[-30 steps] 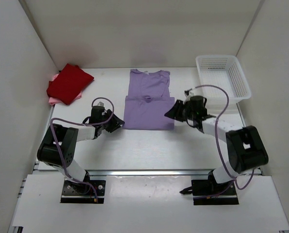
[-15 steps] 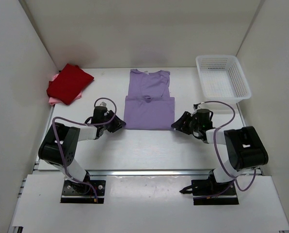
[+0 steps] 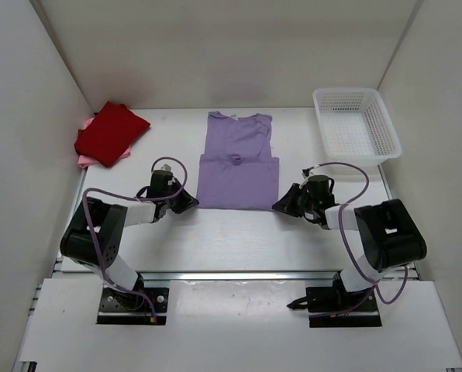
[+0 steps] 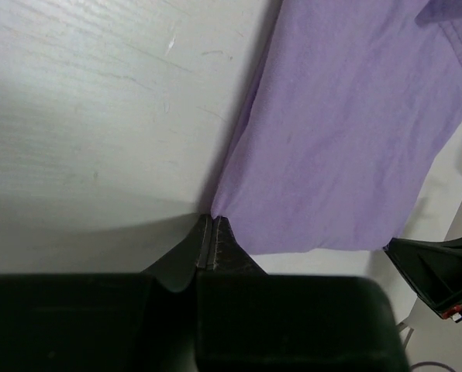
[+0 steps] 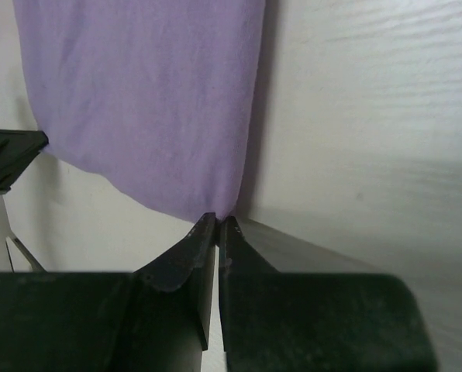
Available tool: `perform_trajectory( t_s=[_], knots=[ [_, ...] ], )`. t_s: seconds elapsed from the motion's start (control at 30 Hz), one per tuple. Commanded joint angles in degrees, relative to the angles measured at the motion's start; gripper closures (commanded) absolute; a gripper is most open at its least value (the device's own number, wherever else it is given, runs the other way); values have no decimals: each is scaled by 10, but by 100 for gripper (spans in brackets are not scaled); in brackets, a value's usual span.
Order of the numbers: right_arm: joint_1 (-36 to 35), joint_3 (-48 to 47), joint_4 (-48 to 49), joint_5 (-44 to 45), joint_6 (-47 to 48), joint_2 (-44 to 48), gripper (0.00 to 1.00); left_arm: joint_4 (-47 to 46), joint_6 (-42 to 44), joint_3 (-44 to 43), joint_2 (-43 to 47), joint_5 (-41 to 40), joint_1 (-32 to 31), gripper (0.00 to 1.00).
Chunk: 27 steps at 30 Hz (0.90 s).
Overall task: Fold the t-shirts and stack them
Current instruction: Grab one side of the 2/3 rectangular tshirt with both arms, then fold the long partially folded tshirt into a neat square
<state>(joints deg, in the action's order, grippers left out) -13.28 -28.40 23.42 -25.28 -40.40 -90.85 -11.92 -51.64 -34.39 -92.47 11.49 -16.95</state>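
The lavender t-shirt [image 3: 237, 159] lies flat in the middle of the table, its lower part folded up over the chest. My left gripper [image 3: 194, 203] is low at the shirt's near left corner. In the left wrist view that gripper [image 4: 212, 221] is shut, its tips pinching the corner of the lavender cloth [image 4: 347, 139]. My right gripper [image 3: 277, 207] is at the near right corner. Seen from its wrist, the right gripper [image 5: 218, 219] is shut on that corner of the cloth [image 5: 146, 101]. A folded dark red t-shirt [image 3: 111, 132] rests on the pink t-shirt [image 3: 84, 160] at the far left.
A white mesh basket [image 3: 347, 92] stands at the far right corner. White walls close in the table on the left, back and right. Each wrist view shows the other gripper's dark tip across the shirt's near edge.
Both grippers have come down to the shirt's near corners and gone from open to shut there. The right one moved toward the near edge and down from over the shirt's right side.
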Motion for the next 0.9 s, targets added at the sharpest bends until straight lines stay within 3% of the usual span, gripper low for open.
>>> perform_trajectory(
  t_s=[0.0, 0.17, 0.23, 0.33, 0.4, 0.5, 0.6, 0.87],
  knots=[
    [-23, 11, -35, 22, 21, 57, 100, 44, 15, 5, 66, -2, 2, 100],
    [-69, 67, -154, 59, 28, 209, 100, 152, 52, 67, 188, 38, 22, 100],
    [-92, 80, -214, 69, 31, 293, 100, 204, 60, 94, 281, 60, 26, 100],
    [-98, 54, -292, 82, 24, 377, 100, 296, 65, 73, 380, 65, 28, 100],
    [-82, 22, -318, 74, 35, 388, 100, 327, 72, 23, 382, 61, 15, 100],
    [-34, -61, -306, 38, 61, 331, 100, 279, 66, -40, 337, 65, 21, 100],
    [-7, -141, -272, 35, 88, 234, 100, 238, 65, -119, 229, 46, 31, 100],
    [51, -437, -254, -13, 100, -85, 100, 217, 66, -351, -28, -18, 48, 100]
  ],
)
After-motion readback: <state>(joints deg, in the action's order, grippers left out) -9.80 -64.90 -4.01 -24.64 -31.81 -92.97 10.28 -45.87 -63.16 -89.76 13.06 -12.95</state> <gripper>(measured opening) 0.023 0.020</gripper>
